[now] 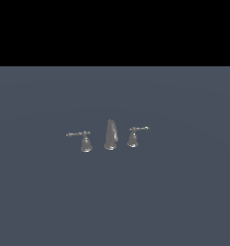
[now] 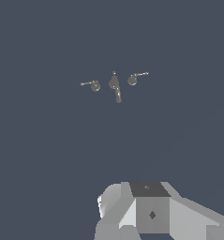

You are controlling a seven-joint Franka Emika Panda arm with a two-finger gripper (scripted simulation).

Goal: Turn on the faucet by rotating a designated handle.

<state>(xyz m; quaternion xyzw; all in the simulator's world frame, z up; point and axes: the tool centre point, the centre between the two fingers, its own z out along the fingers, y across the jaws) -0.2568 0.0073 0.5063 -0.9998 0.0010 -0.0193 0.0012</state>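
- The grey surface (image 1: 184, 202) carries the whole set. Nothing else shows on it, so by the look of it no obstacle lies between arm and faucet.
- The gripper (image 2: 151, 211) shows only as a blocky grey body in the wrist view and is absent from the exterior view. Its fingers are out of sight, so whether they are spread or closed cannot be told. It sits well apart from the fixtures, so the step in hand is judged to be the approach.
- The faucet (image 1: 110, 137) stands mid-surface as three separate pieces.
- The spout (image 1: 111, 134) is the tallest piece. It is the likeliest thing to be bumped, so coming in from the lever's outer end looks safer.
- The handle (image 1: 83, 139), at the spout's 9 o'clock in the exterior view, appears to have the longer lever. Pushing near the lever's tip should give most leverage.
- The twin handle (image 1: 134, 135), at 3 o'clock, should be left alone.
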